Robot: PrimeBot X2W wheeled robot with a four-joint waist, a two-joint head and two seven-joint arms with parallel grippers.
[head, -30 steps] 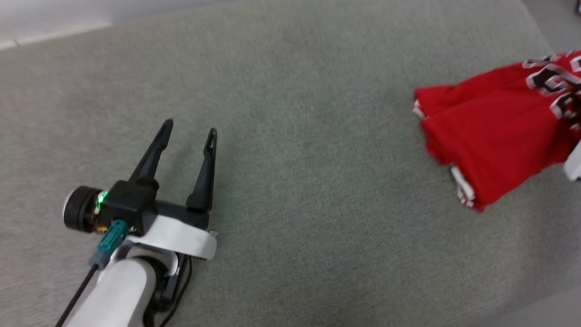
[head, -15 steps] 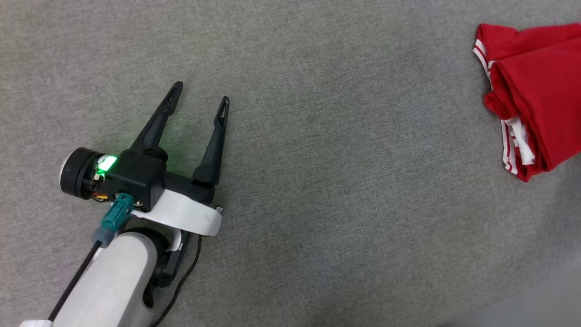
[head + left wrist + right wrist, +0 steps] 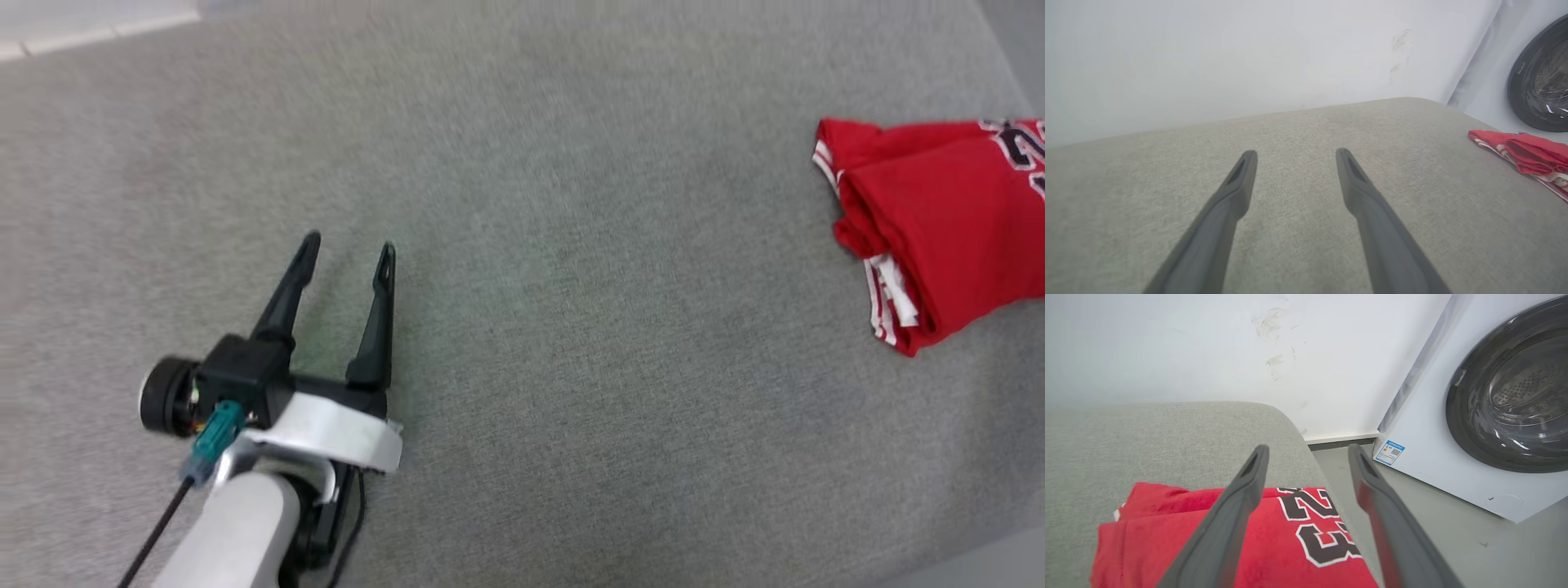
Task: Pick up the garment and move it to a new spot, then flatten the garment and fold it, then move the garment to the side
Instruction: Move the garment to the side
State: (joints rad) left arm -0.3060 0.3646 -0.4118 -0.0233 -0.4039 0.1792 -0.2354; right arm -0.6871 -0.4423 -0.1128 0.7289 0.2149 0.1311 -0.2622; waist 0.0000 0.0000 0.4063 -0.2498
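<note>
1. Garment (image 3: 939, 220): a red bundle, folded over on itself, lying on the grey cushion (image 3: 571, 367) at its right end in the head view. Red-and-white striped trim shows along its left and lower edges there.
2. Black figures outlined in white, reading 23, face up on the garment (image 3: 1139, 547) in the right wrist view. The cloth lies close to the cushion's (image 3: 1167, 433) rounded corner and its edge toward the floor (image 3: 1433, 522).
3. Right gripper (image 3: 1308, 449): fingers spread wide with nothing between them. In its own view one finger crosses in front of the garment and the other in front of the floor past the cushion's edge. Whether either touches the cloth I cannot tell.
4. Left gripper (image 3: 349, 245): fingers spread and holding nothing, at the lower left of the head view over bare cushion, well apart from the garment.
5. In the left wrist view the left gripper (image 3: 1296, 154) points across the cushion (image 3: 1126, 204) toward a pale wall (image 3: 1208, 61), with the garment (image 3: 1531, 153) low and flat at the far right.
6. Beyond the cushion's corner stands a white washer (image 3: 1453, 469) on the floor, with a round dark door (image 3: 1515, 396) and a small label (image 3: 1389, 452) at its lower corner.
7. The wall (image 3: 1167, 343) behind bears a few scuff marks.
</note>
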